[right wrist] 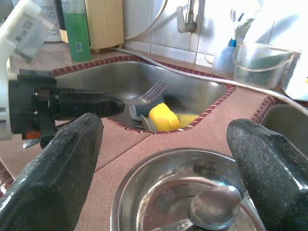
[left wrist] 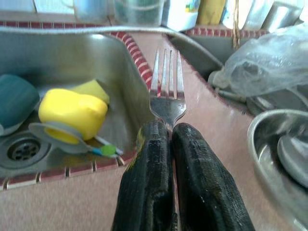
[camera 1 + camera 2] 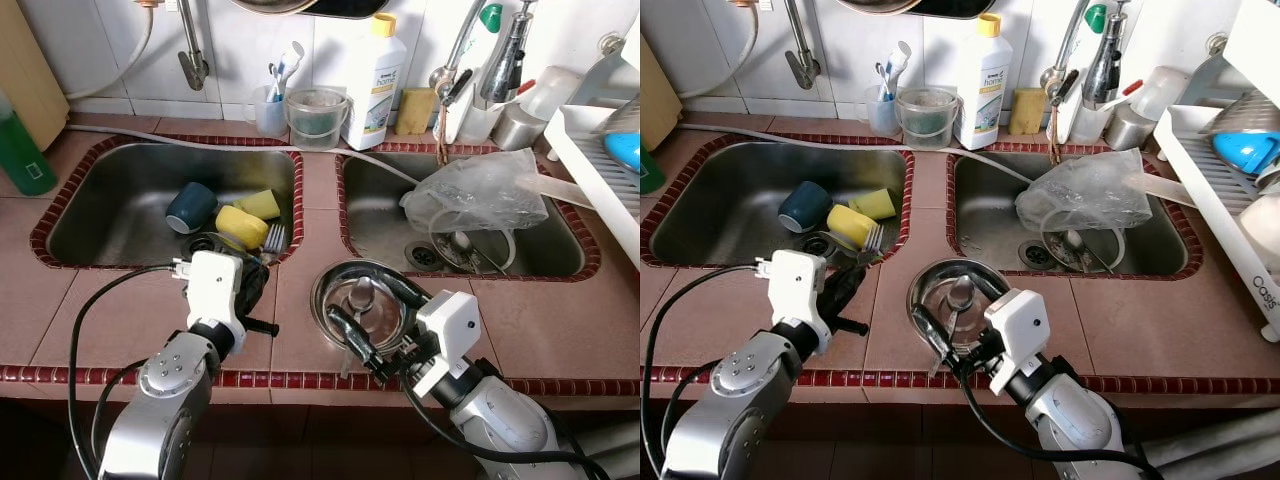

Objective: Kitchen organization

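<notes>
Fork (image 3: 871, 239) in left gripper (image 3: 852, 278)

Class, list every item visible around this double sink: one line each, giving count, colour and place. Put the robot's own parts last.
Fork: 1, silver, held over the left sink's near edge.
Bowl: 1, steel, on the counter between the sinks.
Spoon: 1, silver, in the bowl.
Cups: 2, yellow, in the left sink.
Mug: 1, dark teal, in the left sink.
Plastic bag: 1, clear, in the right sink.
Detergent bottle: 1, white with yellow cap, behind the sinks.
Sponge: 1, yellow, beside that bottle.
Container: 1, clear, behind the sinks.
Green bottle: 1, far left counter.
Dish rack: 1, white, right counter.
Left end effector: shut on the fork.
Right end effector: open, over the bowl.
</notes>
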`<state>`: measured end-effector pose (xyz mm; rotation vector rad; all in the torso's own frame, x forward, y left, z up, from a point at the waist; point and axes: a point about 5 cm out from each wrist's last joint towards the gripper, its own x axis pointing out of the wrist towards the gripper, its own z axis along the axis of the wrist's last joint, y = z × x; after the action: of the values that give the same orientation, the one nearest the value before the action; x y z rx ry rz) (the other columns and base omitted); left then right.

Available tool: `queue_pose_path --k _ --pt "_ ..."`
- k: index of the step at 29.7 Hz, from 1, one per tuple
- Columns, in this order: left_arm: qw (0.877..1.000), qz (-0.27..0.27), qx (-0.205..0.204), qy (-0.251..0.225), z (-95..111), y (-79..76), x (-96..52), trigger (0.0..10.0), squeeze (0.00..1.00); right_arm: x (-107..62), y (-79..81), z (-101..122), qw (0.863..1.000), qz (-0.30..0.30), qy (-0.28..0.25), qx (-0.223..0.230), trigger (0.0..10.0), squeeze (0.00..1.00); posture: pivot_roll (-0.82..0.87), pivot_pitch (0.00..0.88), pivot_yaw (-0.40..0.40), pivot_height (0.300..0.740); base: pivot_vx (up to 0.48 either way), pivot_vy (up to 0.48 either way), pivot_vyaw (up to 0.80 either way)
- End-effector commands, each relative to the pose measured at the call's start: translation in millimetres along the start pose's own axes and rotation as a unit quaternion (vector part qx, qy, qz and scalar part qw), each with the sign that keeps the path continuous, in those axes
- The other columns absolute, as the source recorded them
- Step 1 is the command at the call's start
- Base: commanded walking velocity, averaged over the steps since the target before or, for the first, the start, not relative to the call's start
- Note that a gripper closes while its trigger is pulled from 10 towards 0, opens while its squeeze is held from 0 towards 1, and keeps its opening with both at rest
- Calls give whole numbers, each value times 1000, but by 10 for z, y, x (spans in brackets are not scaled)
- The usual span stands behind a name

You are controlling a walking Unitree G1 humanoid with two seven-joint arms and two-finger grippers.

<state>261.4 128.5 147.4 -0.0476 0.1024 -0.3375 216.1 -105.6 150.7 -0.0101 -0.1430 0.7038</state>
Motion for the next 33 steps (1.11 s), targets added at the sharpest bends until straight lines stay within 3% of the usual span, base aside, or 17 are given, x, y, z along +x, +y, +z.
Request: queue_pose_path --k 1,5,6,8,9,12,15,25,27,33 --pt "1000 -1 2 -16 95 -9 -9 0 0 10 -19 0 1000 -2 -2 0 10000 0 -27 91 -44 740 0 0 0" --pt "999 -9 4 -48 145 -19 -43 0 0 32 -53 28 1000 -14 -13 -4 10000 0 -24 91 -43 740 0 0 0" --pt "999 -2 -1 -46 123 -18 -52 4431 0 37 -75 34 1000 -23 -17 -8 10000 0 -24 91 -44 740 0 0 0" --pt "999 2 -3 -46 114 -16 -54 4431 0 40 -85 36 999 -27 -18 -10 10000 0 -24 91 -44 740 0 0 0" --pt "998 15 0 -54 109 -4 -63 10000 0 43 -116 50 999 -39 -24 -8 10000 0 -26 92 -41 740 0 0 0" --pt "997 22 18 -72 115 0 -78 10000 0 48 -147 70 998 -50 -31 -8 10000 0 -28 90 -41 740 0 0 0" --pt "997 24 -7 -72 99 10 -90 10000 0 57 -172 78 997 -62 -35 -14 10000 0 -28 89 -41 740 0 0 0" --pt "995 52 -1 -90 42 121 -115 10000 0 83 -156 81 996 -75 -47 -6 10000 0 -25 84 -39 740 0 0 0" --pt "990 81 12 -112 59 177 -140 10000 0 102 -210 94 993 -101 -58 -11 10000 0 -26 82 -38 740 0 0 0" --pt "988 92 1 -126 66 174 -137 10000 0 166 -259 126 988 -136 -73 -12 10000 0 -23 79 -39 740 0 0 0"
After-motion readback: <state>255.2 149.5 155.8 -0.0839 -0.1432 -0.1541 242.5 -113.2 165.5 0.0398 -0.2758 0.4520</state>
